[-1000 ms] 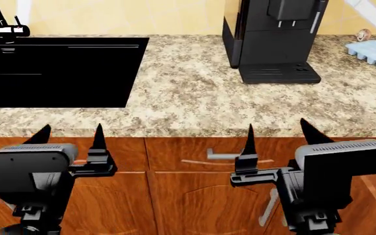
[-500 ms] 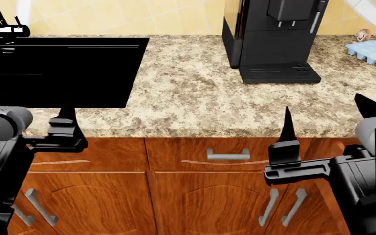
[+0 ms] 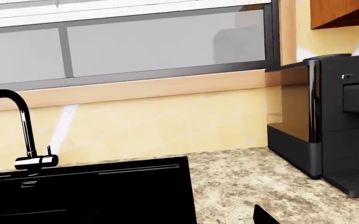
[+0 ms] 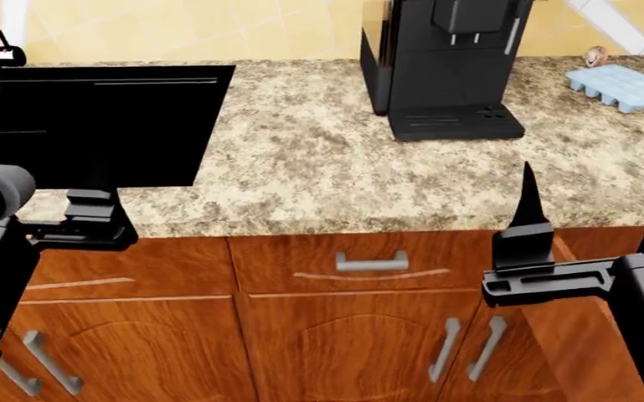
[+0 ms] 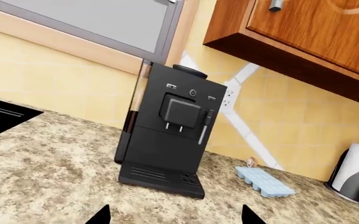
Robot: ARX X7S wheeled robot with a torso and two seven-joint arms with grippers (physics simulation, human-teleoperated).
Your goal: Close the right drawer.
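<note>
Under the counter edge at the right of the head view, a reddish-brown wood panel juts toward me. It looks like the side of the open right drawer, whose front and handle are hidden behind my right arm. My right gripper is open over the counter's front edge, above that panel. Its two fingertips stand wide apart over the granite with nothing between them. My left gripper is at the sink's front edge. One fingertip shows off-centre and the other is lost against the black sink.
A shut drawer front with a short silver handle sits in the middle, with arched cabinet doors below. On the granite counter are a black sink, a coffee machine and a blue ice tray. A shiny kettle stands at the far right.
Both arms have spread outward and risen from in front of the drawer fronts to the counter edge. The head view has shifted, so the scene now sits slightly more to the left.
</note>
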